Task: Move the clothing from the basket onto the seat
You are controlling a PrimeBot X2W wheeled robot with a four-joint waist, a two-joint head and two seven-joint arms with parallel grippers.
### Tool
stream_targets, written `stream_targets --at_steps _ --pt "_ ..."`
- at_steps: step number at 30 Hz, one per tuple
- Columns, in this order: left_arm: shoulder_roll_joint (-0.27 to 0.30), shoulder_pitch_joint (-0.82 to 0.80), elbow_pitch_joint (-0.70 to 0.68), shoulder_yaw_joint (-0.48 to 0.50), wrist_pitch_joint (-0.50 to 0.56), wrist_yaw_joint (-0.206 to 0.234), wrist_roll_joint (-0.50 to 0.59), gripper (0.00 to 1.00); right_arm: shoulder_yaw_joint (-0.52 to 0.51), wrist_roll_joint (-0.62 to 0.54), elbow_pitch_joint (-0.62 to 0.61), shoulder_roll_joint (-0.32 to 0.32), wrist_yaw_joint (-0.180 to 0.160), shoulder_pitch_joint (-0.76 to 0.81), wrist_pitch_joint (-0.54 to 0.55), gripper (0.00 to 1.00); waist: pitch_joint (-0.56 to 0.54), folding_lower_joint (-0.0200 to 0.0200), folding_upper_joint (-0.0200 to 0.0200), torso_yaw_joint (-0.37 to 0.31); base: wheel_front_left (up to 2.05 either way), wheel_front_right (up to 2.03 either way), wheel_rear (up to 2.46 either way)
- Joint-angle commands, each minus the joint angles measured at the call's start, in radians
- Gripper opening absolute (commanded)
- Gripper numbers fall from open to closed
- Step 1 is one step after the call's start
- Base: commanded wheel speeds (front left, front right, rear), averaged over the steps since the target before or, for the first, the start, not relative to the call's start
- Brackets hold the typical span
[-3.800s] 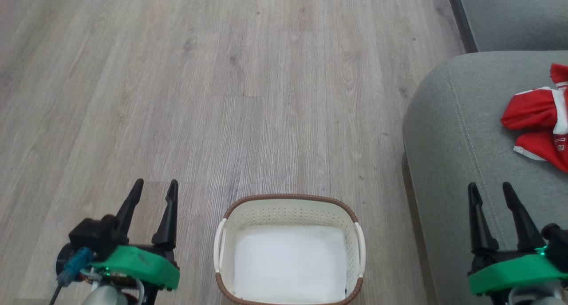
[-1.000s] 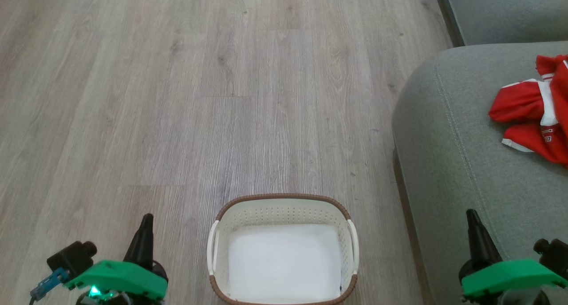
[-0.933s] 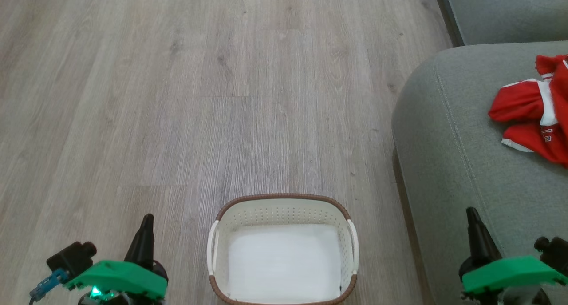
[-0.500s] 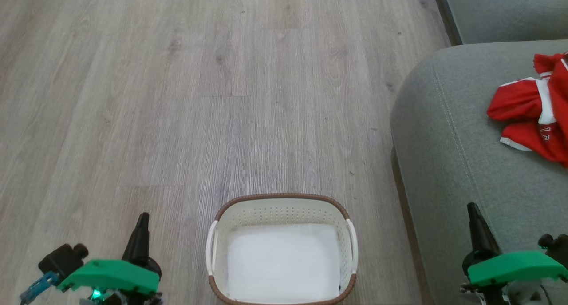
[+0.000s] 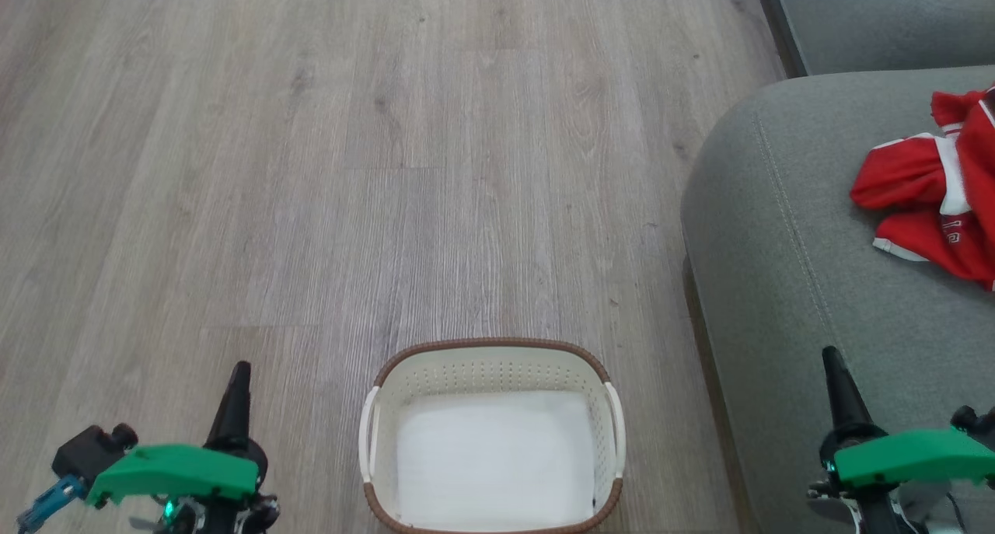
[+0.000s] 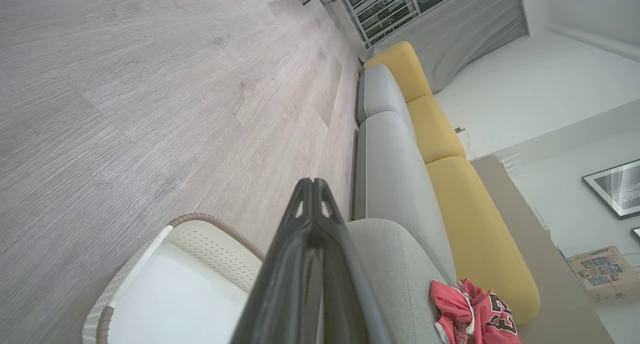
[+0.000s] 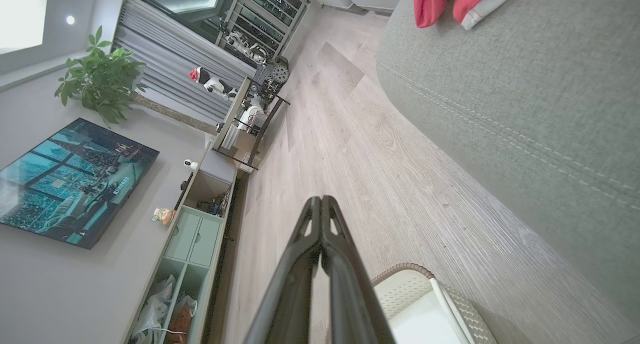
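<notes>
The cream basket (image 5: 490,346) stands on the floor at the bottom centre, and its white bottom shows bare. A crumpled red jersey with white trim, the clothing (image 5: 921,207), lies on the grey-green seat (image 5: 793,270) at the right. My left gripper (image 5: 237,372) hangs shut to the left of the basket, with nothing in it. My right gripper (image 5: 833,359) is shut over the seat's front part, holding nothing, well short of the clothing. In the left wrist view the shut left gripper (image 6: 312,183) points past the basket (image 6: 200,231) towards the seat (image 6: 395,264) and the clothing (image 6: 472,309).
Grey wood floor (image 5: 389,169) stretches ahead and to the left. Another grey cushion (image 5: 878,13) lies beyond the seat, with yellow back cushions (image 6: 450,184) behind. A low cabinet with shelves (image 7: 200,234) lines the far wall.
Since the first frame both grippers have shut and sunk lower in the head view. Over the last second the left one drifted left, and the camera shifted slightly.
</notes>
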Motion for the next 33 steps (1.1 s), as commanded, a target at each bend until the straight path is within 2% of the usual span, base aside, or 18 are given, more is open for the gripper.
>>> stream_targets --at_steps 1,33 --pt "0.002 -0.059 -0.035 0.037 0.007 -0.008 -0.027 0.0 0.004 0.031 -0.027 0.0 0.0 -0.057 0.011 0.0 0.0 0.0 0.0 -0.001 0.0 0.0 0.0" --pt "-0.032 -0.09 -0.044 0.127 0.096 -0.029 -0.329 0.0 -0.025 0.343 -0.002 0.02 0.0 -0.117 0.101 0.0 0.003 0.0 0.0 -0.014 0.0 0.0 0.0"
